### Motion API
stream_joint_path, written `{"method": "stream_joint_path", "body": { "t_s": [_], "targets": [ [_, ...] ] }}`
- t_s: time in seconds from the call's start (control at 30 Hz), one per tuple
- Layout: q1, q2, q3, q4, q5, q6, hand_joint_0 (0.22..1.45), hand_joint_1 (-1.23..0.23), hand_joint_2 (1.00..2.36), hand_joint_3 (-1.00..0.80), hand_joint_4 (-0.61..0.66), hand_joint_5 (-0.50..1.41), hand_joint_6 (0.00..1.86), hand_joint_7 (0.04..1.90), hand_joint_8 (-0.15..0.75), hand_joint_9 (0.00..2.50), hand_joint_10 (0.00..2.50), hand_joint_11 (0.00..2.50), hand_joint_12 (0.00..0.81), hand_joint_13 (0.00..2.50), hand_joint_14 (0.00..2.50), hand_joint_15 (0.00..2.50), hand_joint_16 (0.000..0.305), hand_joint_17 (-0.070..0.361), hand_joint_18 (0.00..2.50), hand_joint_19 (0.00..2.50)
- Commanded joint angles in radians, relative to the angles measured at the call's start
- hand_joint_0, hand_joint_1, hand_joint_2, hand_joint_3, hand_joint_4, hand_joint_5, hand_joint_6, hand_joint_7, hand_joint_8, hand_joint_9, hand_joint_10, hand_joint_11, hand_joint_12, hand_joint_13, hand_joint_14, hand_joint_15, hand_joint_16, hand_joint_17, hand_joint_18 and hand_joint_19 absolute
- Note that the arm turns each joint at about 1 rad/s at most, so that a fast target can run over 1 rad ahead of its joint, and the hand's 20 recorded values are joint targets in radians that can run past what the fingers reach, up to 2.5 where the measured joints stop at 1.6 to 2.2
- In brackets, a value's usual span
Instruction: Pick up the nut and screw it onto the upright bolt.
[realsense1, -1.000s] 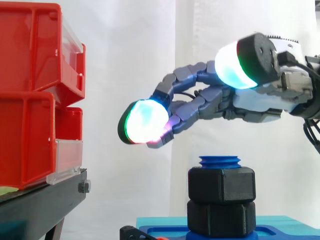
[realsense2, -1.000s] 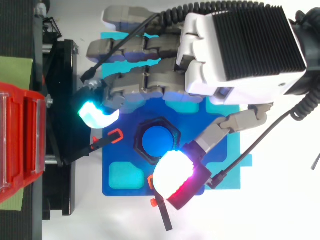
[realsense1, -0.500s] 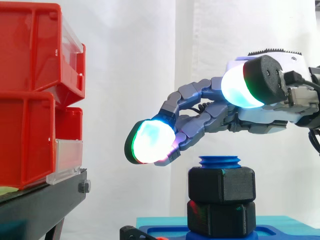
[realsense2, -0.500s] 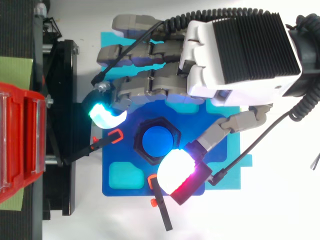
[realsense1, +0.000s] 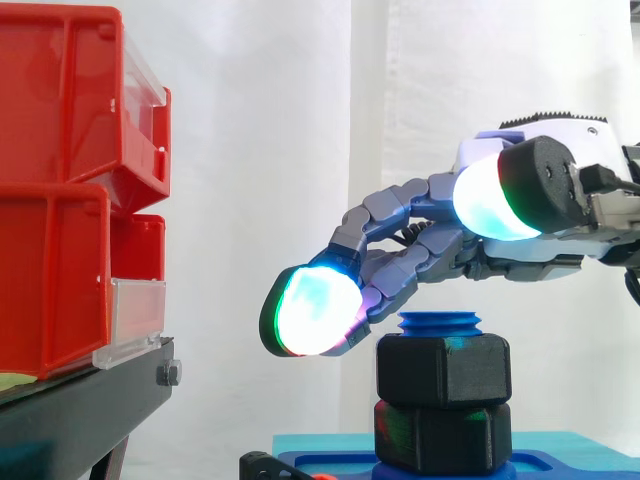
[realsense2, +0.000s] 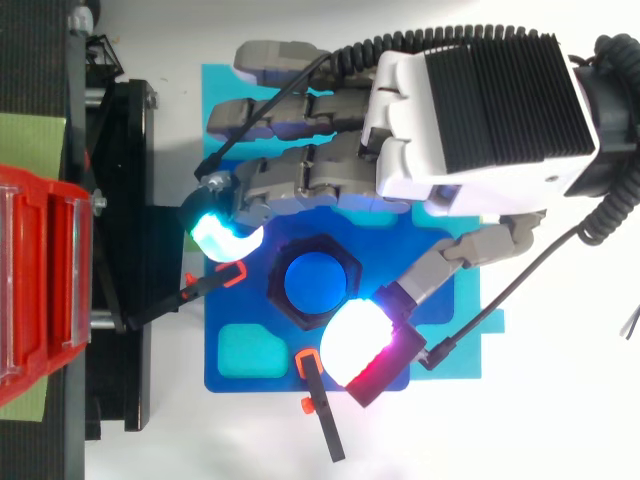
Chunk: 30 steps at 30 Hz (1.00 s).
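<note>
From the side camera, I see the hand (realsense1: 520, 262) has dropped since half a second ago. Its leading fingertip pad (realsense1: 312, 312) now hangs level with the top of the blue bolt (realsense1: 440, 322), just left of the black nut (realsense1: 443, 370) threaded on it. The fingers are loosely curved, spread apart, and hold nothing. From above, the finger pad (realsense2: 225, 237) and thumb pad (realsense2: 352, 340) are still spread and flank the nut's opposite corners. Neither touches it.
</note>
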Motion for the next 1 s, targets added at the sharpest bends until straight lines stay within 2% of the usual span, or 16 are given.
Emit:
{"method": "stream_joint_path", "body": {
  "t_s": [0.0, 0.2, 0.27, 0.37, 0.43, 0.53, 0.97],
  "targets": [
    [0.002, -0.001, -0.002, -0.005, 0.0, 0.0, 0.42, -0.26, 1.0, -0.5, 0.13, -0.16, 0.5, 0.64, 0.242, 0.59, 0.0, 0.0, 0.381, 0.22, 0.0, 0.0, 0.049, 0.11, 0.0, 0.01],
    [0.002, 0.0, -0.045, 0.022, -0.001, 0.0, 0.42, -0.26, 1.0, -0.5, 0.13, -0.16, 0.5, 0.65, 0.245, 0.6, 0.0, 0.0, 0.38, 0.22, 0.0, 0.0, 0.049, 0.11, 0.0, 0.01],
    [0.002, 0.0, -0.045, 0.038, -0.001, 0.0, 0.42, -0.26, 1.0, -0.5, 0.13, -0.15, 0.5, 0.68, 0.246, 0.6, 0.0, 0.0, 0.38, 0.22, 0.0, 0.0, 0.049, 0.109, 0.0, 0.01],
    [0.002, 0.0, -0.045, 0.055, 0.0, 0.0, 0.42, -0.25, 1.0, -0.5, 0.16, -0.13, 0.5, 0.82, 0.253, 0.63, 0.0, 0.0, 0.379, 0.23, 0.0, 0.0, 0.049, 0.11, 0.0, 0.02],
    [0.003, 0.0, -0.044, 0.055, 0.0, 0.0, 0.42, -0.24, 1.0, -0.5, 0.17, -0.11, 0.5, 0.98, 0.263, 0.66, 0.0, 0.0, 0.38, 0.27, 0.0, 0.0, 0.049, 0.11, 0.0, 0.01],
    [0.002, 0.0, -0.045, 0.055, 0.0, 0.0, 0.43, -0.24, 1.0, -0.5, 0.17, -0.09, 0.5, 1.1, 0.268, 0.69, 0.0, 0.0, 0.377, 0.3, 0.0, 0.0, 0.048, 0.109, 0.0, 0.01],
    [-0.006, 0.0, -0.044, 0.05, -0.004, 0.0, 0.45, -0.24, 1.0, -0.5, 0.17, -0.03, 0.5, 1.29, 0.272, 0.81, 0.0, 0.0, 0.369, 0.38, 0.0, 0.0, 0.046, 0.104, 0.04, 0.02]
  ]
}}
